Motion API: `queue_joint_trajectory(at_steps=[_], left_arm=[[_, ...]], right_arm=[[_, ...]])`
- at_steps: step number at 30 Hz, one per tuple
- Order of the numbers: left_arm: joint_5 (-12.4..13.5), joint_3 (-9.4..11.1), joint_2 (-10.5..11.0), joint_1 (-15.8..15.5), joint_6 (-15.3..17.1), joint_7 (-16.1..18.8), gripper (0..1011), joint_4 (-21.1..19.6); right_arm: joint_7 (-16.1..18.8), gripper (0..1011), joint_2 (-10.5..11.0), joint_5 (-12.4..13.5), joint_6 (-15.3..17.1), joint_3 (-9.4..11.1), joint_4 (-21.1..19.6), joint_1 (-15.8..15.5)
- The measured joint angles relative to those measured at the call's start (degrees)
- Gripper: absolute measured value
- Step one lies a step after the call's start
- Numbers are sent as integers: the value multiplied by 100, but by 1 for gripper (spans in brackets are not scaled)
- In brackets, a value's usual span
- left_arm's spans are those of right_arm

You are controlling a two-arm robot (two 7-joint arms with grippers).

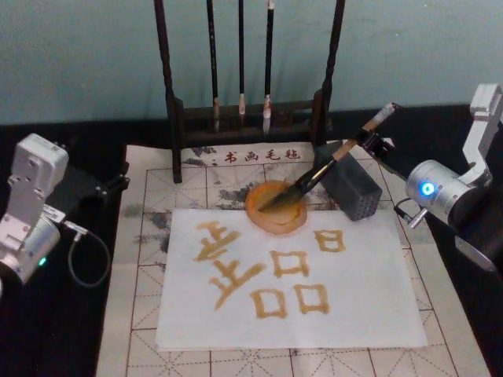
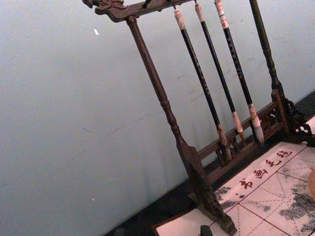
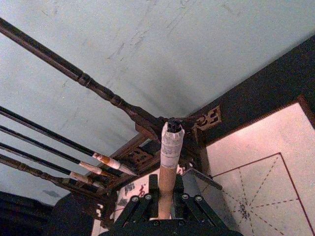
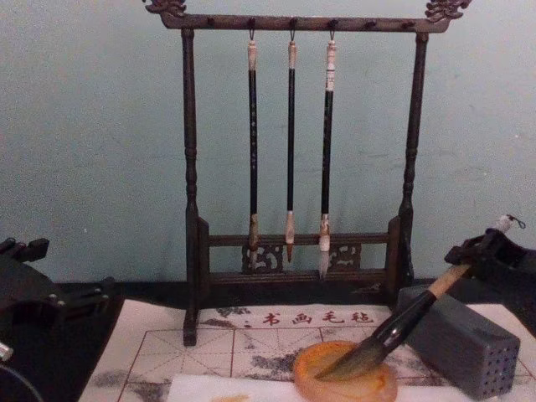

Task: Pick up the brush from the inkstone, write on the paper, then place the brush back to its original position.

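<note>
The brush [image 1: 330, 165] lies slanted, its dark tip in the orange inkstone [image 1: 256, 214] and its tan handle crossing the corner of the grey block [image 1: 357, 192]. My right gripper [image 1: 376, 141] is at the handle's upper end, behind the block. In the right wrist view its fingers [image 3: 147, 199] sit tight on both sides of the handle [image 3: 167, 162]. The chest view shows the brush [image 4: 402, 322] sloping up from the inkstone [image 4: 335, 381] to the right gripper [image 4: 481, 251]. The white paper [image 1: 369, 306] in front carries several ochre characters. My left gripper [image 1: 114, 184] is parked at the far left.
A dark wooden rack [image 4: 193, 209] with three thin hanging brushes [image 4: 291, 151] stands at the back, in front of the pale wall. A gridded felt mat [image 1: 149, 259] lies under the paper. The grey block [image 4: 461, 343] stands right of the inkstone.
</note>
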Motion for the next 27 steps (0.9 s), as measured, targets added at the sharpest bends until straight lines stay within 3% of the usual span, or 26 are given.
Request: queue_joint_trajectory(at_steps=[8, 21, 27], left_arm=[[0, 0, 0, 0, 0, 0, 1001, 0], [0, 0, 0, 0, 0, 0, 1001, 0], [0, 0, 0, 0, 0, 0, 1001, 0]], right_arm=[[0, 188, 1, 1, -2, -2, 0, 0], [216, 188, 243, -38, -342, -241, -312, -72], [350, 188, 411, -231, -617, -422, -519, -139]])
